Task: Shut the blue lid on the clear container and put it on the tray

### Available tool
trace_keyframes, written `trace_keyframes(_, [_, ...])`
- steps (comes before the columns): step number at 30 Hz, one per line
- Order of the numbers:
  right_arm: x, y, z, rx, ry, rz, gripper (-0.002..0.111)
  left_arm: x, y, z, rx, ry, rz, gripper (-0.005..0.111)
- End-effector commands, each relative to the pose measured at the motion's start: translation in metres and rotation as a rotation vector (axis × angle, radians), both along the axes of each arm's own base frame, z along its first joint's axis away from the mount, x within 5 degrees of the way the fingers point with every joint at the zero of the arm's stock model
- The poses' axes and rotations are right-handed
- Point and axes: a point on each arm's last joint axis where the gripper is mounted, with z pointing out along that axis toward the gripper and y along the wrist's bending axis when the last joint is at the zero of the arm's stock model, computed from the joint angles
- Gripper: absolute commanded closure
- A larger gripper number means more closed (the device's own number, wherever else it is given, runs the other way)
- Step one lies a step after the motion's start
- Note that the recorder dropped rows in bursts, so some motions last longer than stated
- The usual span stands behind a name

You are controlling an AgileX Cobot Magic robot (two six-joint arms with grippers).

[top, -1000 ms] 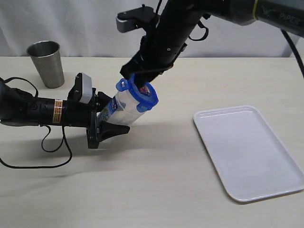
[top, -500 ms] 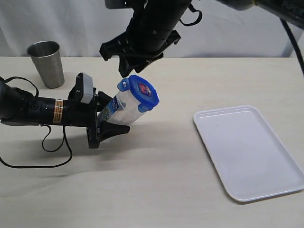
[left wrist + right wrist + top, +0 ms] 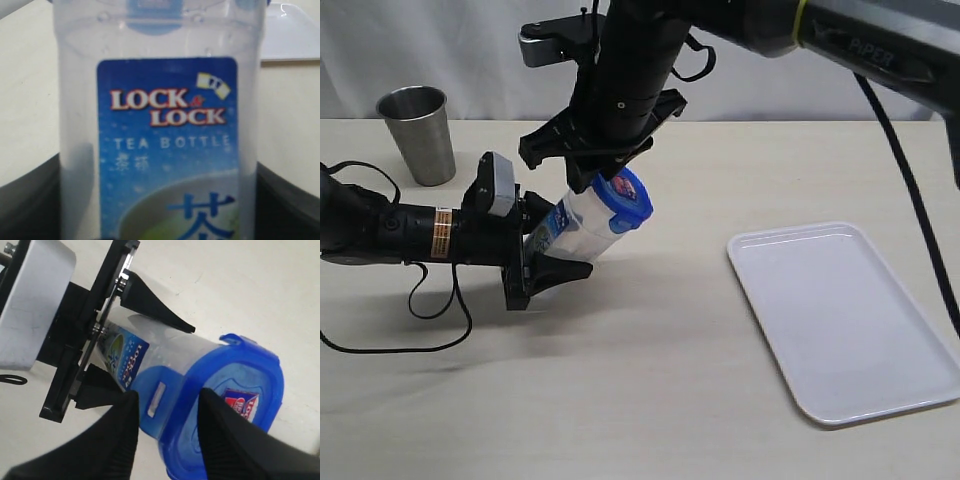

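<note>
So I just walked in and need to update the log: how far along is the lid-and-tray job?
Done: the blue lid sits on the clear container's mouth, though at least one tab looks flared. In hand: the left end effector grips the tilted container while the right end effector hovers open at the lid. Left: snap the tabs, then set it on the tray.

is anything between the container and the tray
Nothing visible: only bare table lies between the clear container, held tilted in the left gripper, and the tray. The right gripper hangs by the blue lid.
</note>
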Motion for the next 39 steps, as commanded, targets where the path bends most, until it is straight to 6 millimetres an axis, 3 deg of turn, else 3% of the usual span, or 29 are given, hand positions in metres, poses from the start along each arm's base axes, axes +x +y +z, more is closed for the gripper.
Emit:
trace_keyframes(1, [0.003, 0.005, -0.021, -0.044, 0.036, 0.017, 0.071, 0.002, 0.001, -0.002, 0.038, -0.013, 0.011, 0.107])
trace_keyframes(8, [-0.003, 0.023, -0.053, -0.171, 0.03, 0.094, 0.071, 0.002, 0.0, 0.0, 0.014, -0.013, 0.007, 0.107])
trace_keyframes(17, [-0.009, 0.034, -0.065, -0.276, -0.025, 0.158, 0.071, 0.002, 0.0, 0.0, 0.015, -0.016, 0.006, 0.107])
trace_keyframes(22, [-0.015, 0.034, -0.047, -0.229, -0.036, 0.215, 0.071, 0.002, 0.0, 0.0, 0.025, -0.059, -0.01, 0.107])
trace_keyframes(29, [-0.032, 0.038, 0.006, -0.027, -0.093, 0.341, 0.071, 0.003, 0.0, 0.001, 0.027, -0.086, -0.012, 0.107])
trace_keyframes(39, [-0.048, 0.023, 0.051, 0.011, -0.161, 0.371, 0.071, 0.003, 0.0, 0.001, 0.029, -0.095, -0.015, 0.107])
